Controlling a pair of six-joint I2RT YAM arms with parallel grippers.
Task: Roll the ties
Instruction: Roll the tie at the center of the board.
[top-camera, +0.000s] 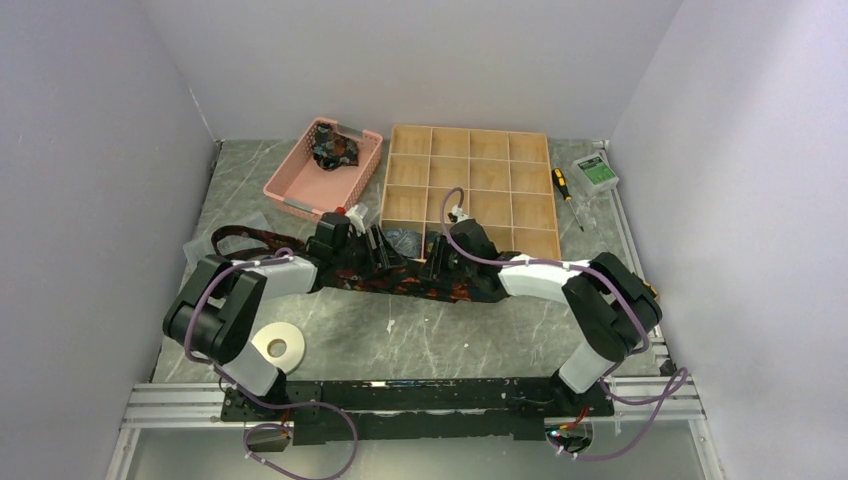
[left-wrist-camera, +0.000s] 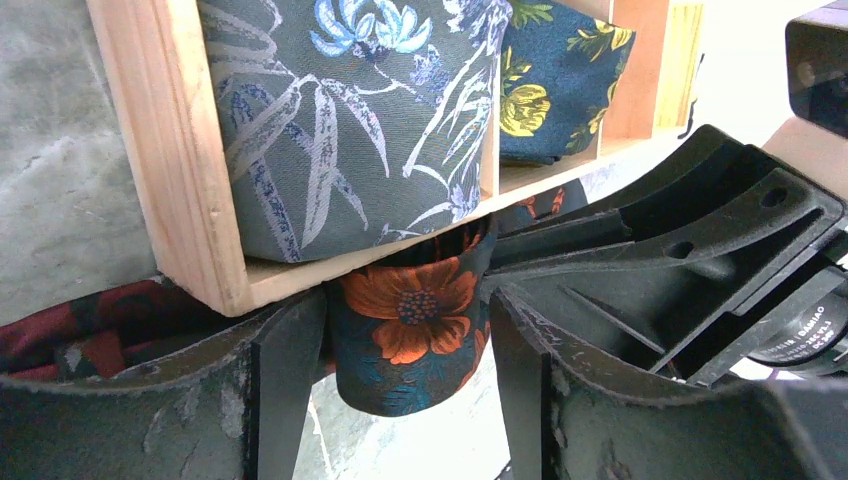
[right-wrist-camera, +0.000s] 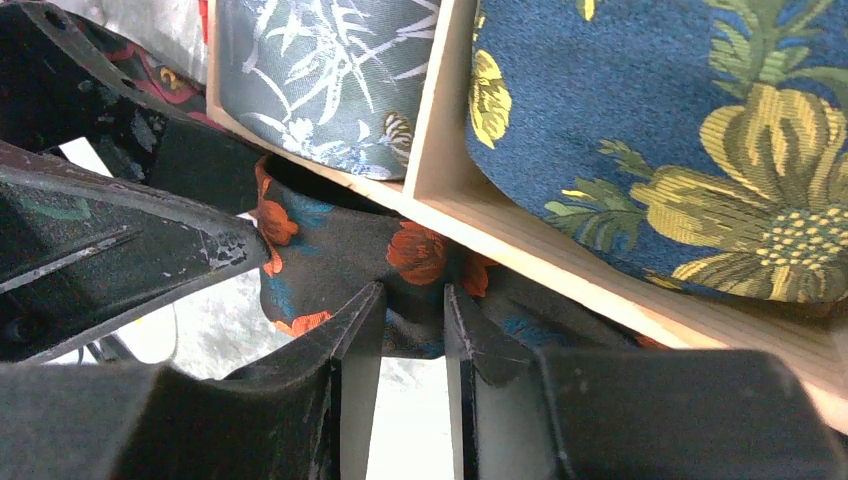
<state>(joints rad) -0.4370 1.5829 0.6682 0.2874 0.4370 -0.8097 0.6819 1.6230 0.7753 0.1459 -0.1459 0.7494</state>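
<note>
A dark tie (top-camera: 470, 291) with orange flowers lies across the table in front of the wooden compartment box (top-camera: 470, 160). Both grippers meet at its middle. One end of the tie (left-wrist-camera: 410, 320) is curled into a loop that hangs between the fingers of my left gripper (left-wrist-camera: 395, 300), which stand wide on either side of it. My right gripper (right-wrist-camera: 412, 290) has its fingers close together on a fold of the same tie (right-wrist-camera: 330, 250). In the top view my left gripper (top-camera: 378, 250) and right gripper (top-camera: 438, 262) sit just apart at the box's front edge.
Rolled ties fill front compartments: a grey one (left-wrist-camera: 340, 130) and a navy one with yellow flowers (left-wrist-camera: 545, 90). A pink basket (top-camera: 290, 190) with dark fabric stands at the back left. A white tape ring (top-camera: 277, 347) lies near the left base. A screwdriver (top-camera: 565, 185) lies at the right.
</note>
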